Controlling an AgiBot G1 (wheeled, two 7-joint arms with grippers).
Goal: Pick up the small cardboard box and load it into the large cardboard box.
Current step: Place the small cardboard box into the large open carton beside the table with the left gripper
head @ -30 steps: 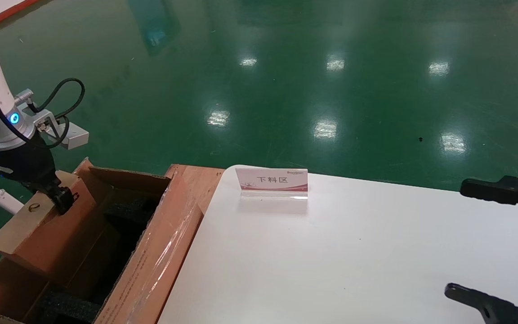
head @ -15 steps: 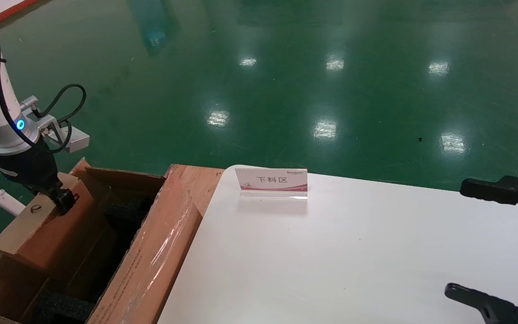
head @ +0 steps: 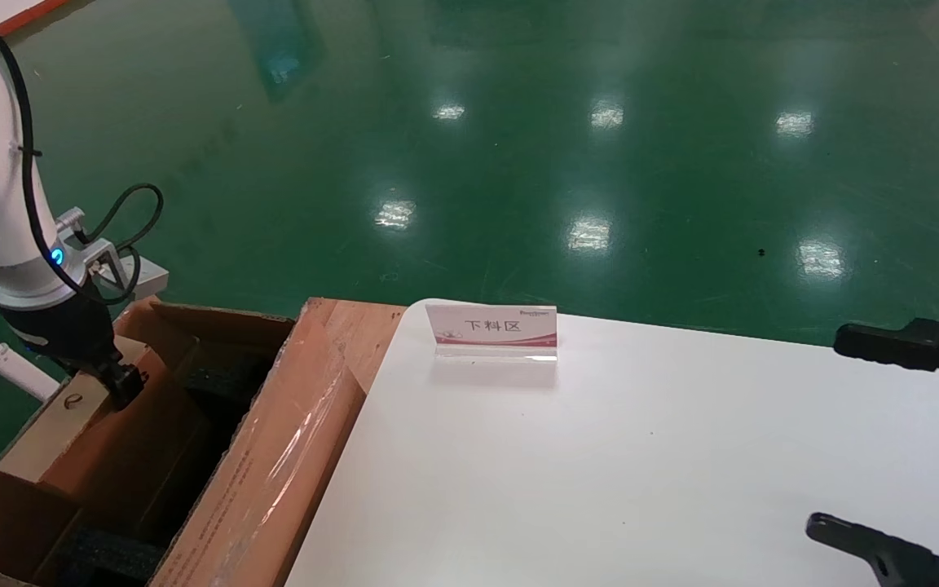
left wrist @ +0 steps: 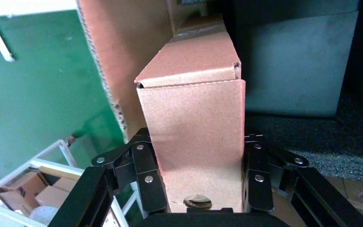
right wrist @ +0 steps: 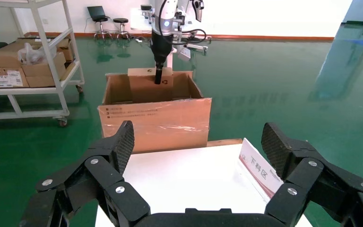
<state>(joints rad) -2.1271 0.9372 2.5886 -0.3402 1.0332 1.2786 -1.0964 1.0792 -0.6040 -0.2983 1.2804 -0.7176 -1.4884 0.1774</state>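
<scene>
"While the arm hung over it, where was the long, deep brown cardboard carton [head: 274,456] with black foam blocks [head: 111,554] inside?"

"It stood on the green floor, right beside the white table [head: 641,473]."

"And the flat, thin brown cardboard box [head: 62,424]?"

"It stood on its edge, partly down inside the big carton, by the wall far from the table. The left gripper [left wrist: 196,182] pinched it tight from both sides, near a round finger hole [left wrist: 197,202]."

"What about the right gripper [right wrist: 196,151]?"

"It hung over the table with its fingers spread wide, holding nothing. A small white sign [head: 492,330] stood at the table's back edge."
</scene>
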